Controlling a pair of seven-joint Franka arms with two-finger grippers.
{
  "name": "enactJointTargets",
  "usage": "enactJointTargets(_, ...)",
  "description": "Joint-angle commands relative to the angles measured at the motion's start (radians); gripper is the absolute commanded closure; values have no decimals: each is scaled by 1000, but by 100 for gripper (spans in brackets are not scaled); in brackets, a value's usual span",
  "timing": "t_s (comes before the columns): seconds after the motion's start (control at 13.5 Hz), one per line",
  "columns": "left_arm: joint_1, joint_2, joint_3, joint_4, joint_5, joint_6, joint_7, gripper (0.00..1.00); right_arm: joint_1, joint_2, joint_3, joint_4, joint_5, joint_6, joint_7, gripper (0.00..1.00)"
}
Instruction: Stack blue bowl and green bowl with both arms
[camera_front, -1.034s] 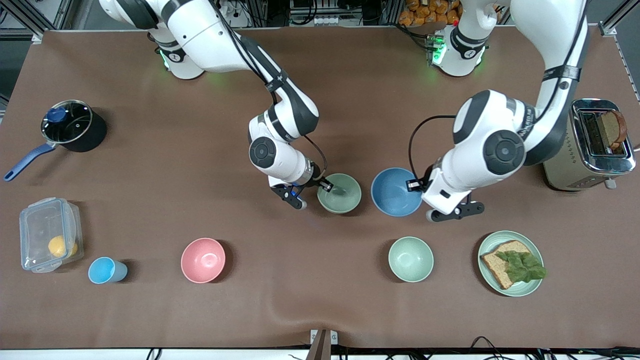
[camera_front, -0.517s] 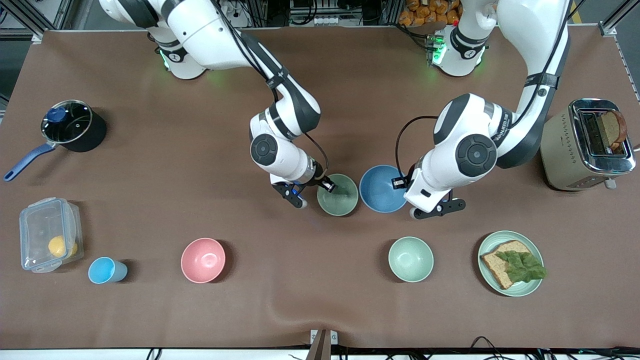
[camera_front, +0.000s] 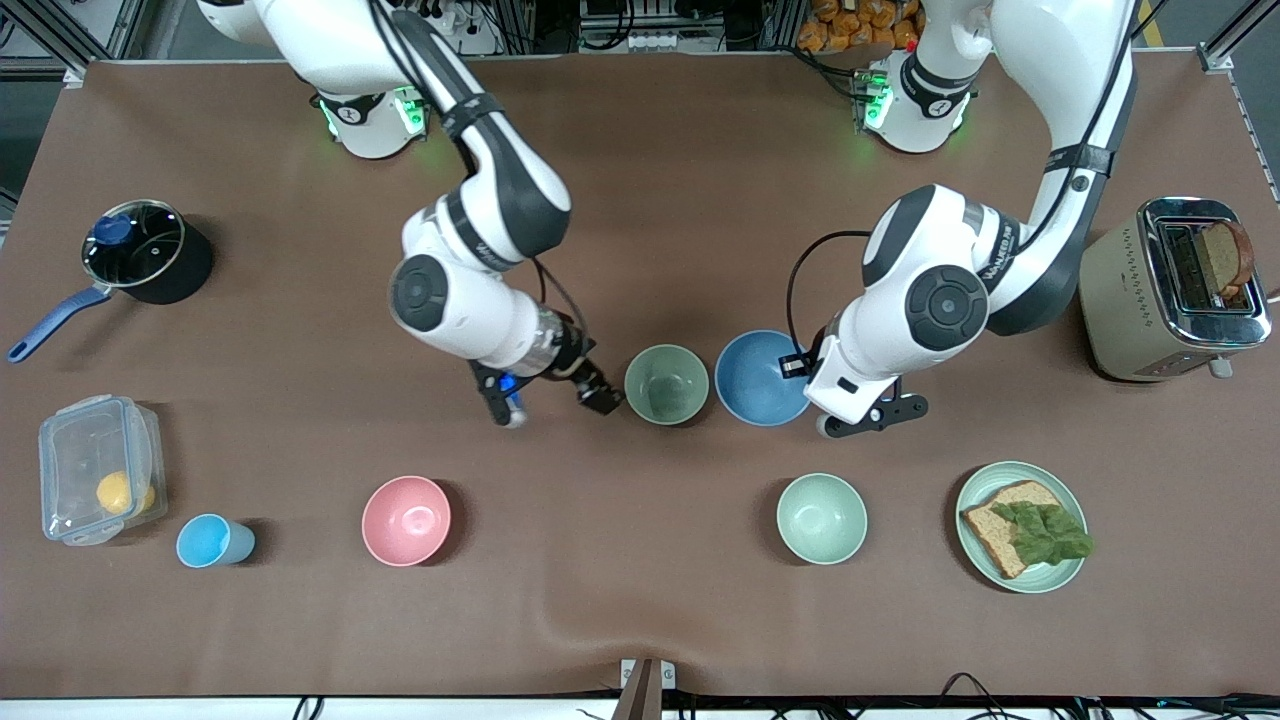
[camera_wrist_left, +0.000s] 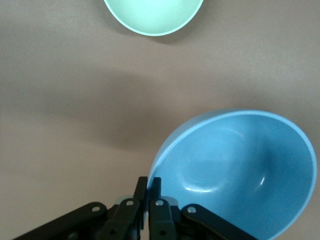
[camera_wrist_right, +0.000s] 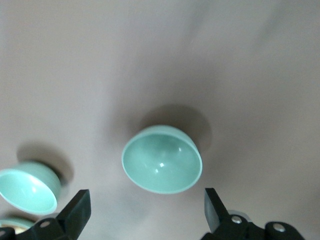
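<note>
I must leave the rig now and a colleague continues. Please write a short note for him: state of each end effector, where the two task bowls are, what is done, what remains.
Left end effector: shut on the rim of the blue bowl, at the side toward the left arm's end of the table.
Right end effector: open, holding nothing, beside the green bowl toward the right arm's end.
Bowls: blue held in the air above mid-table, green on the table beside it, apart, both upright. The paler green bowl, nearer the front camera, is not part of the job.
Done: blue bowl gripped.
Left: put one bowl into the other, then release.
</note>
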Motion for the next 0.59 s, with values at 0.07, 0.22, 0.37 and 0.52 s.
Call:
enactJointTargets(0.07,-15,11,5,26,2,-8,-37,100,0,51,-17,-16,0,93,64,0)
enactJointTargets(0.22,-35,13,5,29,4,-8,-67,100,-8,100,-17,-16,4,94,63,0)
enactJointTargets(0.37,-38,14,5,29,4,-8,-69,100,-40,138,-14,-16,27,104,57,0)
enactJointTargets(0.52,-50,22,5,29,2,1,-73,100,-19,174,-14,-16,57,161,50,0)
